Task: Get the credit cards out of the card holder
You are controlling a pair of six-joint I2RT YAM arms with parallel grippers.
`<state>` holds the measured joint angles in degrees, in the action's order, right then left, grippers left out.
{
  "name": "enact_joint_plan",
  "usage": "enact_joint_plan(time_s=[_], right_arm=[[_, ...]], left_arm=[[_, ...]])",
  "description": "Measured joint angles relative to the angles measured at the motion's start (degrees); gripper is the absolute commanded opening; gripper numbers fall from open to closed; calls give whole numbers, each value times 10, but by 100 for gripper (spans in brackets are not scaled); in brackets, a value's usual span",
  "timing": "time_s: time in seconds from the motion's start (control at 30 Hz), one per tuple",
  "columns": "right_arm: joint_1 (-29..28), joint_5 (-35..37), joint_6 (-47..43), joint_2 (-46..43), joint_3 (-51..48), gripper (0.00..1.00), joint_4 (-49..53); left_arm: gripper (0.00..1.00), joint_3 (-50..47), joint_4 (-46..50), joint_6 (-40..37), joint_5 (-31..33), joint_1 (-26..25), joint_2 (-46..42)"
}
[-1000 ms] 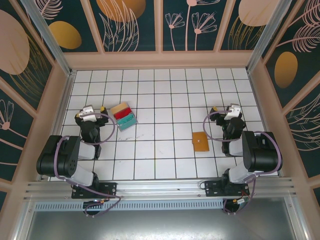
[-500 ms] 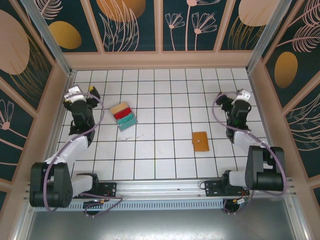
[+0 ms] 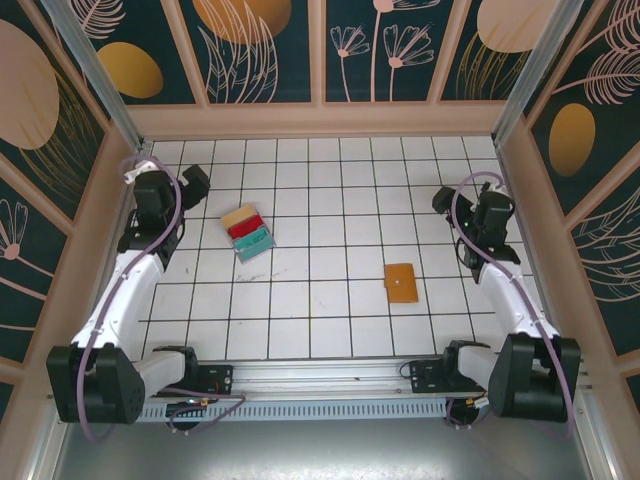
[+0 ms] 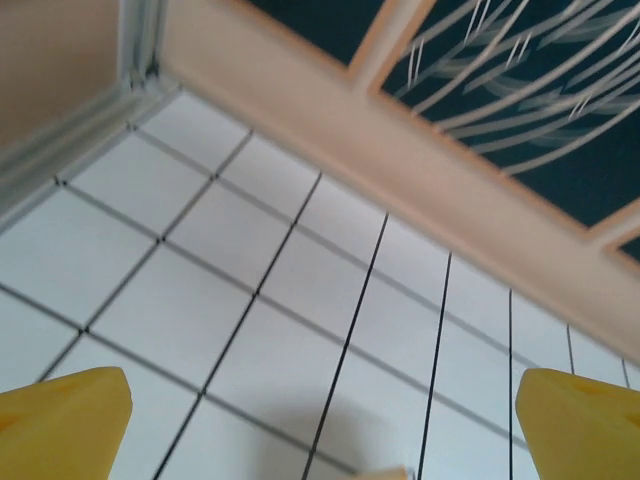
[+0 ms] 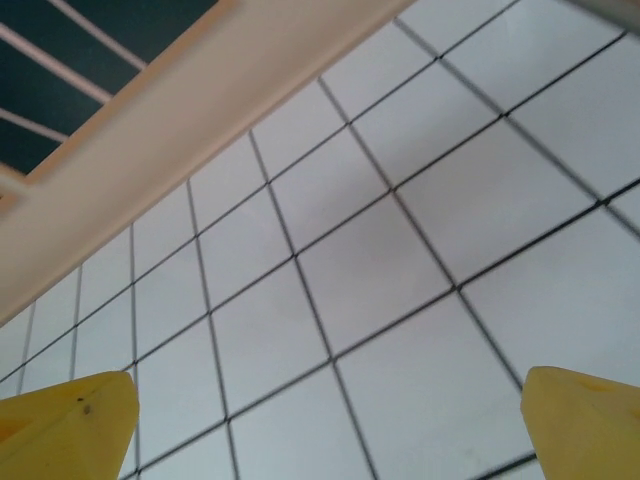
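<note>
White tiled floor (image 3: 330, 200), dark floral walls (image 3: 265, 60), tan trim (image 3: 320, 118), poss. wood

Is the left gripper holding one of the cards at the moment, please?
No, in the overhead view the left gripper sits apart from the cards, which sit in tiers in the card holder on the table.
</note>
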<state>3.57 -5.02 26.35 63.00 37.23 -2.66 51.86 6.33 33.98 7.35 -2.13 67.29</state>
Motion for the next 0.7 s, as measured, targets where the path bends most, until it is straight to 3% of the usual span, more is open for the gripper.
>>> enact_joint_plan(time_s=[0.2, 0.4, 0.7], right_arm=[[-79, -14, 36, -62, -66, 99, 55], [-193, -1, 110, -95, -162, 99, 78], [-227, 19, 156, -100, -223, 99, 71]], left_arm=[[99, 51, 106, 8, -25, 0, 76], [99, 11, 109, 20, -46, 0, 46], [98, 3, 111, 19, -84, 0, 35]])
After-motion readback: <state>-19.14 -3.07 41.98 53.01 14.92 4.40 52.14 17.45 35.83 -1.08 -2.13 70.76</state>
